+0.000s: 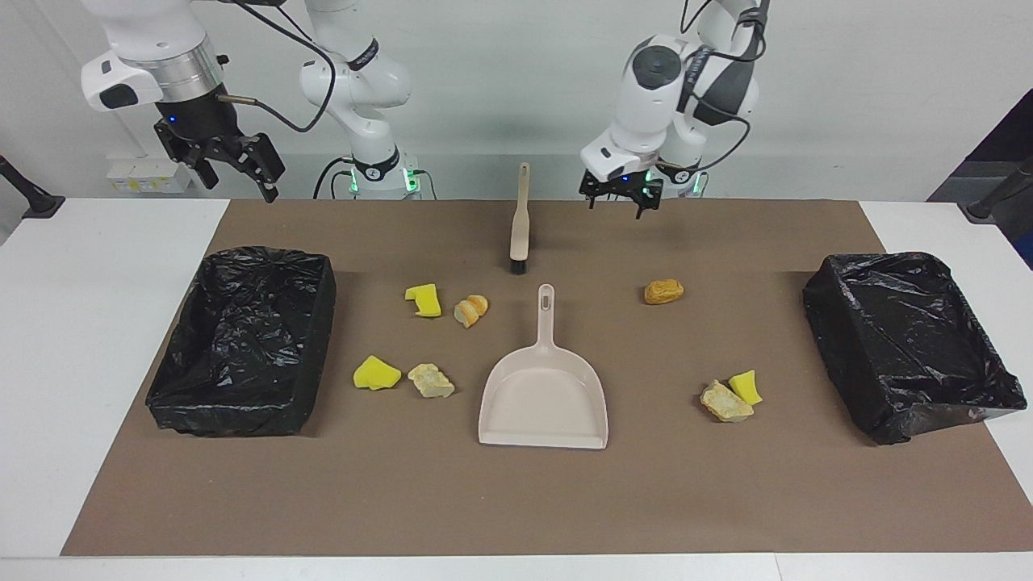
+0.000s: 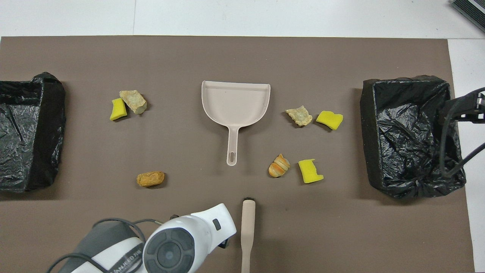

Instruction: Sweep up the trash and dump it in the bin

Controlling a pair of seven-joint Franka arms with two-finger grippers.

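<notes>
Setup makes sense: dustpan [image 1: 543,395] sits mid-worktop, mouth facing away from the robots, with the trash [image 1: 429,381] scattered loose on both sides and a bin [image 1: 242,343] at each end. Left end effector [image 1: 621,192], fingers apart and empty, hangs beside the brush [image 1: 519,222], probably lining up a grab. Right end effector [image 1: 230,161] waits spread open above its corner.

White table [image 1: 97,323], brown mat [image 1: 516,500], two bins, trash, dustpan [image 1: 543,395], brush [image 1: 520,222]
</notes>
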